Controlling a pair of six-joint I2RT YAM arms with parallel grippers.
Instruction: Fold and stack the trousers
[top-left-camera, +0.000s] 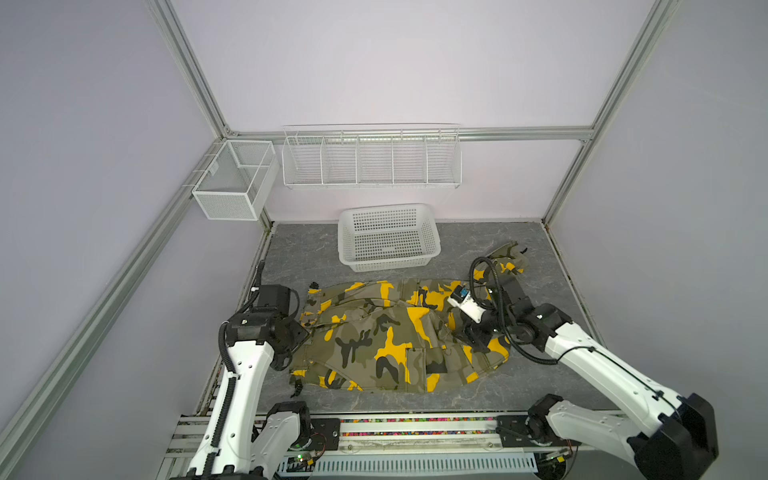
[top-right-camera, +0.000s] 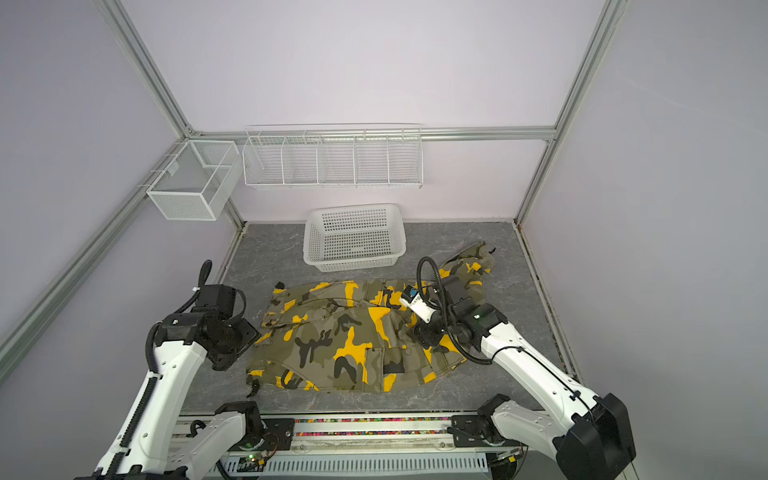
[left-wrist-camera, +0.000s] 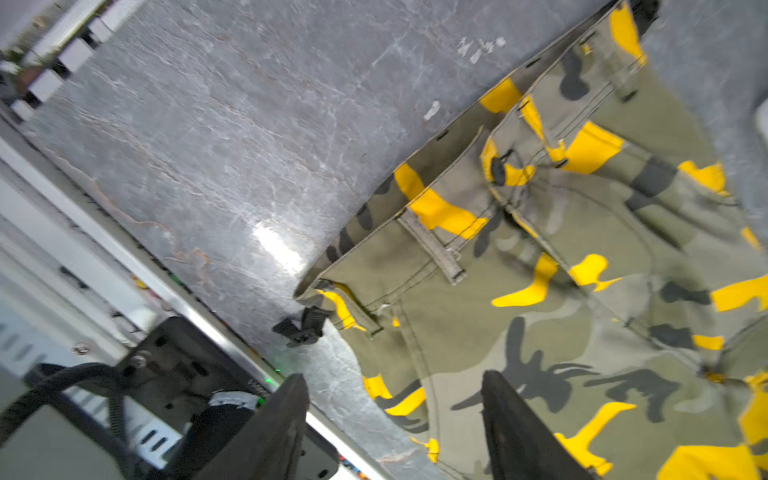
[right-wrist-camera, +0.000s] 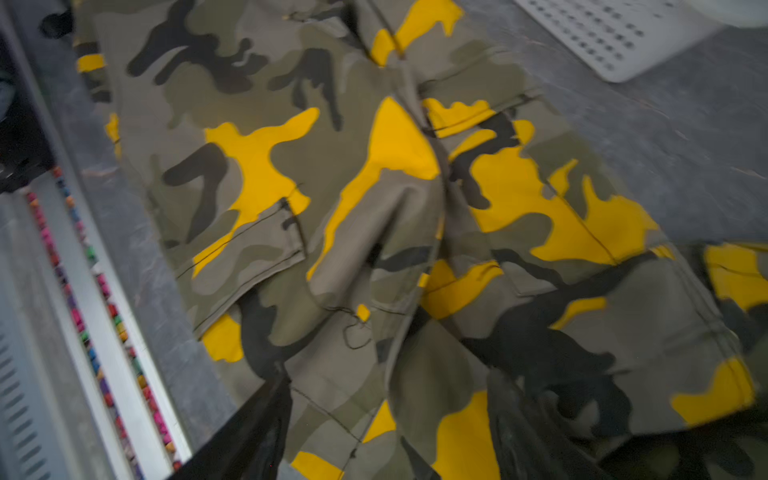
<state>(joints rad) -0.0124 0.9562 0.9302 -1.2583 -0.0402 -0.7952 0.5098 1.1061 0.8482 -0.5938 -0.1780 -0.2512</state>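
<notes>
Nearest the lens ran the silver aluminium rail (top-left-camera: 415, 432) with its strip of many-coloured beads, and both white-and-black arms rose from it. Beyond it, on the grey marble-veined counter (top-left-camera: 299, 253), lay the large camouflage cargo trousers (top-left-camera: 374, 336), olive cloth with bright yellow and black patches. In both top views they sprawled across the middle of the counter between the two arms. They lay just in front of the white plastic lattice basket (top-left-camera: 390, 262), with a narrow strip of counter between. The cloth was doubled over itself in loose, uneven layers, creased toward the right end. One leg end trailed off toward the far right corner. The waistband lay at the left end, with an olive cloth belt loop (left-wrist-camera: 432, 249) showing in the left wrist view. A small black strap buckle (left-wrist-camera: 303, 326) rested on the counter beside the waistband corner. The left claw (left-wrist-camera: 395, 376) stood wide apart and held nothing, one dark finger over bare counter and the other over cloth near the waistband. The right claw (right-wrist-camera: 388, 374) was likewise spread, low over the rumpled right end, with no fold pinched between its fingers. That view was blurred, so contact with the cloth could not be told. On the back wall hung a long white wire rack (top-left-camera: 370, 158) with five compartments. A white mesh box (top-left-camera: 232, 183) hung on the left frame.
</notes>
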